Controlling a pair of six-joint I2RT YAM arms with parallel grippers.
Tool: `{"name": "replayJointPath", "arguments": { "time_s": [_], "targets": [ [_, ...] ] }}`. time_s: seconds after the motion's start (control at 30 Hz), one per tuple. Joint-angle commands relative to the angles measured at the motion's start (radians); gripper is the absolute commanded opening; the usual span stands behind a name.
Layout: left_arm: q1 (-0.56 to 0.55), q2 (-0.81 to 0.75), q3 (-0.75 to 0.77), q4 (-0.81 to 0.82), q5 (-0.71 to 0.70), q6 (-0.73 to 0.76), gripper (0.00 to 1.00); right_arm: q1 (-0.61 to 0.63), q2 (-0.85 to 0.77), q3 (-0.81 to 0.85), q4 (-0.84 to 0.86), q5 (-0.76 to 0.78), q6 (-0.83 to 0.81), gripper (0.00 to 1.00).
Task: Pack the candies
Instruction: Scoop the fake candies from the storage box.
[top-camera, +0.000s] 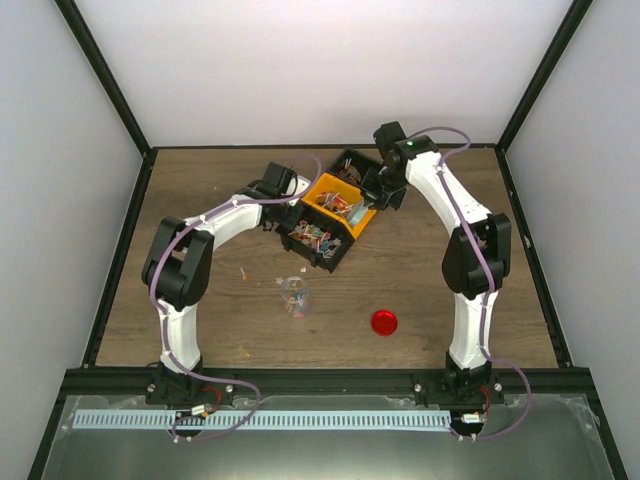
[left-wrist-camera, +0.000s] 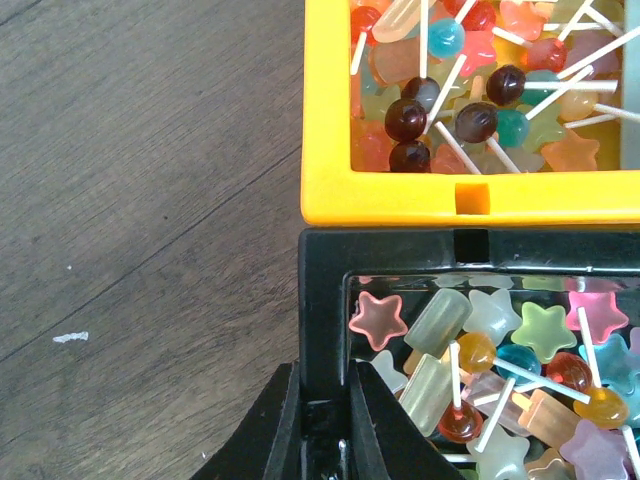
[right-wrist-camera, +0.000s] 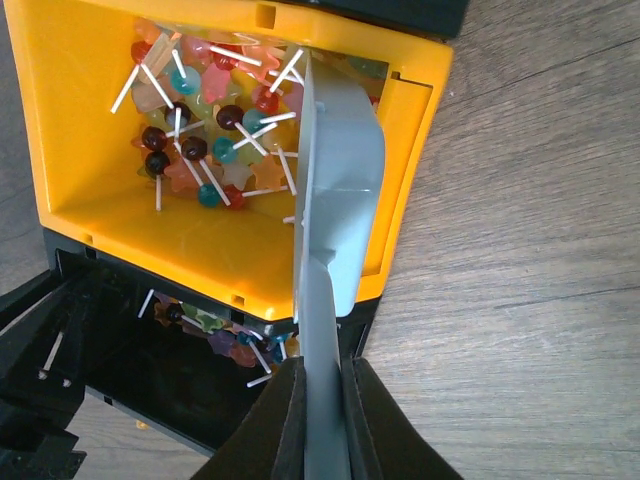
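Note:
The candies (left-wrist-camera: 470, 110) are small lollipops, stars and bars in mixed colours. They fill a yellow bin (left-wrist-camera: 470, 195) and the black bin (left-wrist-camera: 325, 300) joined to it. My left gripper (left-wrist-camera: 325, 385) is shut on the black bin's left wall, one finger on each side of it. My right gripper (right-wrist-camera: 322, 375) is shut on the handle of the pale teal scoop (right-wrist-camera: 340, 170). The scoop's bowl lies along the right side of the yellow bin (right-wrist-camera: 150, 215), beside its candies (right-wrist-camera: 200, 130). From above, both grippers (top-camera: 285, 215) (top-camera: 385, 190) flank the bins (top-camera: 335, 205).
A clear cup (top-camera: 295, 295) holding a few candies stands on the wooden table in front of the bins. A red round lid (top-camera: 384, 321) lies to its right. Another black bin (top-camera: 350, 165) sits behind the yellow one. Small bits (top-camera: 245, 270) lie scattered on the table.

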Motion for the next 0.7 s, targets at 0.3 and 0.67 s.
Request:
{"name": "replayJointPath", "arguments": {
  "time_s": [0.3, 0.67],
  "targets": [
    [-0.016, 0.037, -0.019, -0.046, 0.144, 0.055, 0.04, 0.021, 0.112, -0.070, 0.150, -0.019, -0.105, 0.01],
    [-0.033, 0.072, 0.031, -0.092, 0.195, 0.075, 0.04, 0.021, 0.153, -0.280, 0.567, -0.365, -0.128, 0.01]
  ]
}}
